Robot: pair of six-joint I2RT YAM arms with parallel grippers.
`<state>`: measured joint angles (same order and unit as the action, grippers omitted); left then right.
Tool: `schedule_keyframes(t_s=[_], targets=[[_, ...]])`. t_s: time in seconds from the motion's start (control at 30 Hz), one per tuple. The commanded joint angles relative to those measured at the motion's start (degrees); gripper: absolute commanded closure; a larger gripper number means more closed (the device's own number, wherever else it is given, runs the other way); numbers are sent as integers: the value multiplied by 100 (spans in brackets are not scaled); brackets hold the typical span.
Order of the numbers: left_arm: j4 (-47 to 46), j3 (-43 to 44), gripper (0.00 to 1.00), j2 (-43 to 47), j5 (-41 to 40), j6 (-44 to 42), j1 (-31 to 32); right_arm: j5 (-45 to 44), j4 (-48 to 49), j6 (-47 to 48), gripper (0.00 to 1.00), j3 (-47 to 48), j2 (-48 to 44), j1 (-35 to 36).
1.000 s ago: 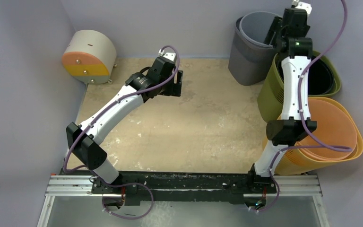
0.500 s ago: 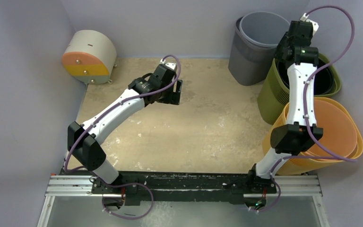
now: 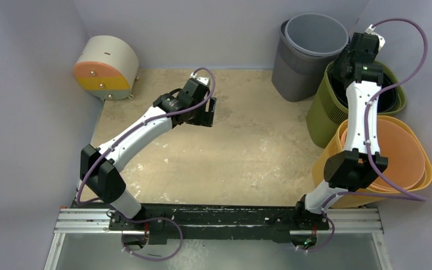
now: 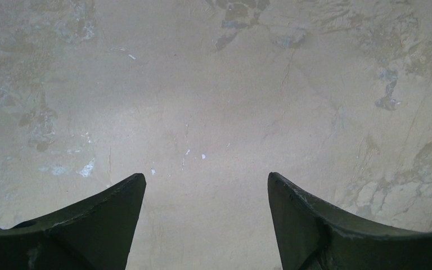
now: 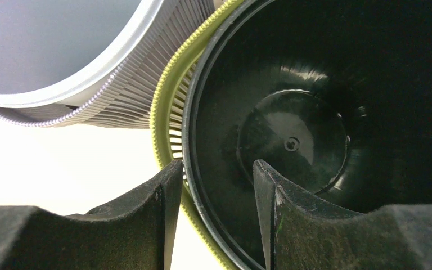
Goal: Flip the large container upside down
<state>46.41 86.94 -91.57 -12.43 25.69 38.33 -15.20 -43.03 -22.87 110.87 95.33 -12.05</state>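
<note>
right wrist cam: right gripper [image 5: 216,169] fingers parted astride the rims of green container [image 5: 166,95] and nested black liner [image 5: 292,112]. top cam hides that, shows the container back right beside grey bin [image 3: 292,73]. left gripper [image 4: 205,180] gaping, empty, over table [image 4: 202,84].

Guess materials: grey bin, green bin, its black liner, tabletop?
Grey bin: looks like moulded plastic, matte; fine vertical ribs under a smooth rim. Green bin: same ribbed plastic look. Black liner: likely glossy plastic; highlights and a centre moulding mark on its base. Tabletop: hard, mottled beige, stone-like or worn laminate; cannot tell which.
</note>
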Motion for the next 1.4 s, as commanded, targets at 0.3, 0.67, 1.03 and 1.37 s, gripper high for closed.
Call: schedule_keyframes(t_s=[0.3,0.67,1.03,1.37], targets=[[-2,-86,23,186,-136,-300,-5,366,322,-323,49,389,310,-34],[30,-62,23,88,-210,-357,-4,110,411,-371,50,325,532,-34],[50,-80,23,30,-246,-363,-7,-19,575,-166,89,-79,429,-43],[47,-105,23,129,-258,-395,-1,-375,578,584,100,473,-5,-42]])
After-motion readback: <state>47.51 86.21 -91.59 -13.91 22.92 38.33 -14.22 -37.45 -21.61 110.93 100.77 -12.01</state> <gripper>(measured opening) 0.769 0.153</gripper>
